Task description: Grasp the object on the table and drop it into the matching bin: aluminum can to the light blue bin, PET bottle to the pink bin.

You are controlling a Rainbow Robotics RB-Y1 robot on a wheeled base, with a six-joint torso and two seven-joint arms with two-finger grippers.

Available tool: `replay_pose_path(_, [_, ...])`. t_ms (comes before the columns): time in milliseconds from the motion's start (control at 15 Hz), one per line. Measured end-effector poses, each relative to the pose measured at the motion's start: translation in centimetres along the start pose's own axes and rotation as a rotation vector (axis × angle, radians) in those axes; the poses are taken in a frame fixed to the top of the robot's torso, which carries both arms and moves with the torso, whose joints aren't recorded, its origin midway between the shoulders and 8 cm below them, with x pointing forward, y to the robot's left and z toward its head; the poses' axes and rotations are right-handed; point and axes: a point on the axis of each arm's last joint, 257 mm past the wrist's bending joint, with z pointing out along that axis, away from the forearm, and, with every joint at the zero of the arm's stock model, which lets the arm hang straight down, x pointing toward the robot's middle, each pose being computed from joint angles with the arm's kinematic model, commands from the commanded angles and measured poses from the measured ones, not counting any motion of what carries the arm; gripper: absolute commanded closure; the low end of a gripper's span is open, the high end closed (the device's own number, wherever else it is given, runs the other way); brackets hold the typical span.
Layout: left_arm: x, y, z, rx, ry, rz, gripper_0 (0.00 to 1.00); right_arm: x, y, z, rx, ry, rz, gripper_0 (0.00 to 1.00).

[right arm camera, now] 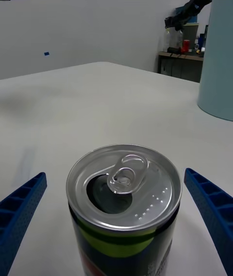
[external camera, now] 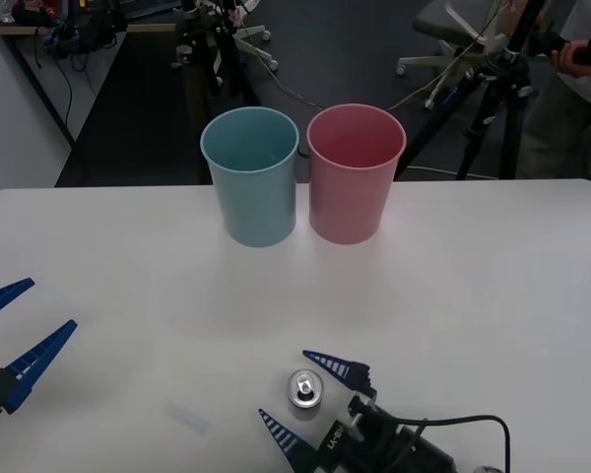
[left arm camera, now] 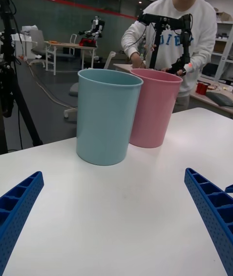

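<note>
**Can bracketed, squeeze still to come**

White table (external camera: 492,266) underneath, and we had the aluminum can (external camera: 304,388) upright near its front edge, tab up. We judged it light, thin-walled, slick, easily dented: grip the mid-body, gently. Our right gripper (external camera: 302,390) stood spread, one finger either side, not touching. Left gripper (external camera: 5,332) waited open, well apart. Light blue bin (external camera: 250,177) stood beyond, beside pink bin (external camera: 355,174).

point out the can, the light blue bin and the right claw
aluminum can (external camera: 304,388), front view, its shiny top
light blue bin (external camera: 253,202), front view, its outer wall
right claw (external camera: 305,391), front view, midway between its open fingertips
</note>
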Motion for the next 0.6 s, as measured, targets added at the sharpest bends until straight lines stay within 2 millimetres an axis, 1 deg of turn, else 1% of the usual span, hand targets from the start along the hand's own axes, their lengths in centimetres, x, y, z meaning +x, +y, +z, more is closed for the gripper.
replay_pose_path(600, [0.00,0.00,0.00,0.000,0.000,0.000,0.00,-0.20,-0.14,0.33,-0.004,-0.003,-0.006,1.00])
